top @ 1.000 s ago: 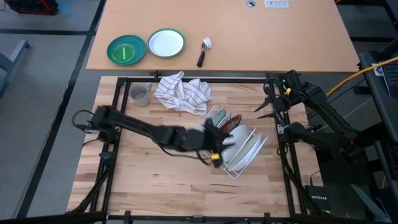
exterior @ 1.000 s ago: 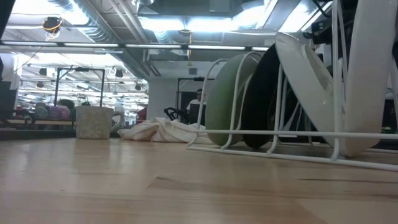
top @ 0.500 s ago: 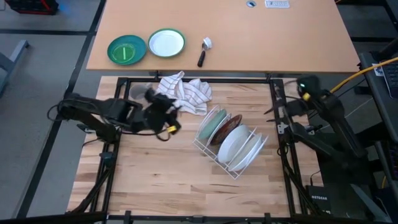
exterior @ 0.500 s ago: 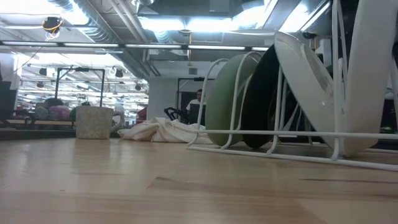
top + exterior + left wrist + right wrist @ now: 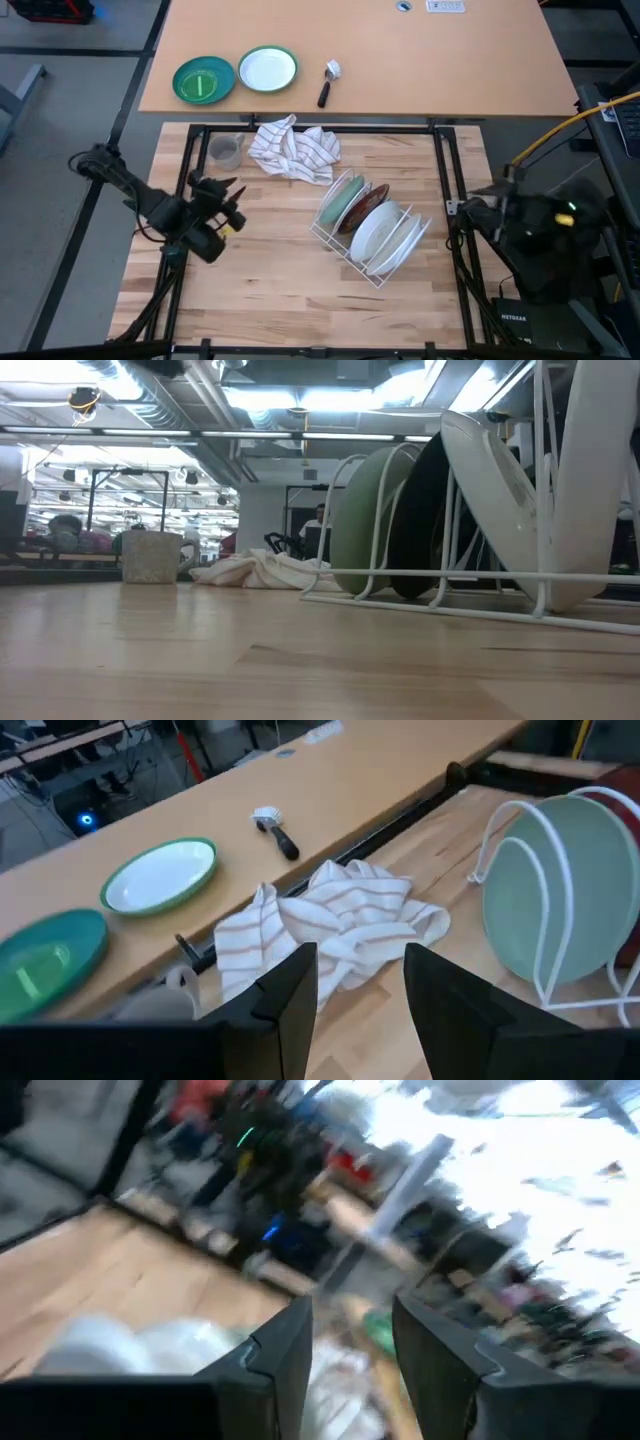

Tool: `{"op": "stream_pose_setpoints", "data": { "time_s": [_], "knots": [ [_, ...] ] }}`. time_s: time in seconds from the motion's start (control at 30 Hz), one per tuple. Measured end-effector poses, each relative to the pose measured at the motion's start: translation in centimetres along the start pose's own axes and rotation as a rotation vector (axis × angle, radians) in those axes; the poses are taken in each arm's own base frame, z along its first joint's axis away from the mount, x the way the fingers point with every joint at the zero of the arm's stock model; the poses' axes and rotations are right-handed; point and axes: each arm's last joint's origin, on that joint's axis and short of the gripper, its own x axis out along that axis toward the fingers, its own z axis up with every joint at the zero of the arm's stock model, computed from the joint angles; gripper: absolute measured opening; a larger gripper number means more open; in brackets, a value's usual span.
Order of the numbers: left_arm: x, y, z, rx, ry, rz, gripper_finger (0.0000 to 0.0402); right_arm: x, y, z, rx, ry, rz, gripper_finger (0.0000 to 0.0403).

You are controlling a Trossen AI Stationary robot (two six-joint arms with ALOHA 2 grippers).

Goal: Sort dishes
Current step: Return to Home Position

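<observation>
A white wire rack [image 5: 368, 232] stands right of the table's middle. Upright in its slots are a light green plate [image 5: 344, 197], a dark red plate [image 5: 366, 207] and white plates [image 5: 388, 238]. The low view shows them on edge: the light green plate [image 5: 372, 520], the dark one's black underside [image 5: 424, 525] and a white plate [image 5: 498, 495]. My left gripper [image 5: 226, 200] is open and empty near the table's left edge, its fingers apart in the left wrist view [image 5: 360, 990]. My right gripper [image 5: 487, 200] is open and empty at the table's right edge; it also shows in the right wrist view [image 5: 350, 1345].
A striped cloth [image 5: 296, 148] and a small grey mug [image 5: 225, 152] lie at the table's far edge. On the far bench are a bright green plate [image 5: 203, 80], a green-rimmed white plate [image 5: 268, 68] and a brush [image 5: 327, 82]. A black frame [image 5: 300, 128] rims the table.
My left gripper has drawn back from the rack toward the table's left edge. My right arm has folded back toward the table's right edge and nearer. The plates have stayed upright in the rack.
</observation>
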Motion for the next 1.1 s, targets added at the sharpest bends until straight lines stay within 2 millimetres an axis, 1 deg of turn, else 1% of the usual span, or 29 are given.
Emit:
{"op": "stream_pose_setpoints", "data": {
  "time_s": [0.03, 0.1, 0.17, 0.2, 0.3, 0.4, 0.5, 0.67, 0.73, 0.83, 0.9, 0.93, 1.0, 1.1],
  "knots": [
    [0.0, 0.5, -1.1, -0.023, -0.016, -0.003, 0.0141, -0.4, 0.4, 0.3, -0.007, -0.031, -0.042, 0.0145],
    [0.2, 1.4, -3.0, -0.107, -0.069, -0.01, 0.0141, -0.2, 0.0, 1.0, 0.008, -0.089, -0.069, 0.0145],
    [0.8, 1.8, -4.9, -0.199, -0.125, -0.014, 0.0141, 0.0, -0.1, 1.4, 0.047, -0.12, -0.064, 0.0145],
    [1.0, 2.0, -5.7, -0.246, -0.144, -0.02, 0.0141, 0.1, -0.3, 1.8, 0.03, -0.139, -0.089, 0.0145],
    [2.1, 1.6, -7.7, -0.352, -0.173, -0.031, 0.0141, 1.2, -0.9, 1.6, 0.032, -0.137, -0.144, 0.0145],
    [2.9, 0.3, -9.2, -0.377, -0.168, -0.061, 0.0141, 2.2, -1.0, 0.9, 0.076, -0.099, -0.154, 0.0145],
    [3.7, -0.8, -10.1, -0.343, -0.146, -0.09, 0.0141, 2.9, -0.9, 0.1, 0.09, -0.061, -0.152, 0.0145],
    [5.9, -1.6, -11.0, -0.308, -0.077, -0.174, 0.0141, 3.6, -0.6, -0.5, 0.135, -0.019, -0.105, 0.0145],
    [6.9, -1.9, -11.0, -0.295, -0.058, -0.253, 0.0141, 3.5, -0.6, -0.4, 0.131, -0.022, -0.102, 0.0145],
    [8.4, -1.9, -11.0, -0.218, -0.074, -0.384, 0.0141, 3.5, -0.6, -0.4, 0.131, -0.024, -0.11, 0.0145],
    [9.2, -1.6, -10.9, -0.16, -0.115, -0.443, 0.0141, 3.5, -0.7, -0.4, 0.13, -0.022, -0.12, 0.0145],
    [9.6, -1.3, -11.0, -0.141, -0.135, -0.444, 0.0141, 3.5, -0.6, -0.4, 0.13, -0.022, -0.118, 0.0145],
    [10.3, -0.5, -11.2, -0.147, -0.159, -0.412, 0.0141, 3.5, -0.6, -0.4, 0.128, -0.028, -0.094, 0.0145],
    [11.1, 0.7, -12.2, -0.166, -0.14, -0.359, 0.0141, 3.5, -0.6, -0.3, 0.11, -0.032, -0.095, 0.0145]
  ]
}}
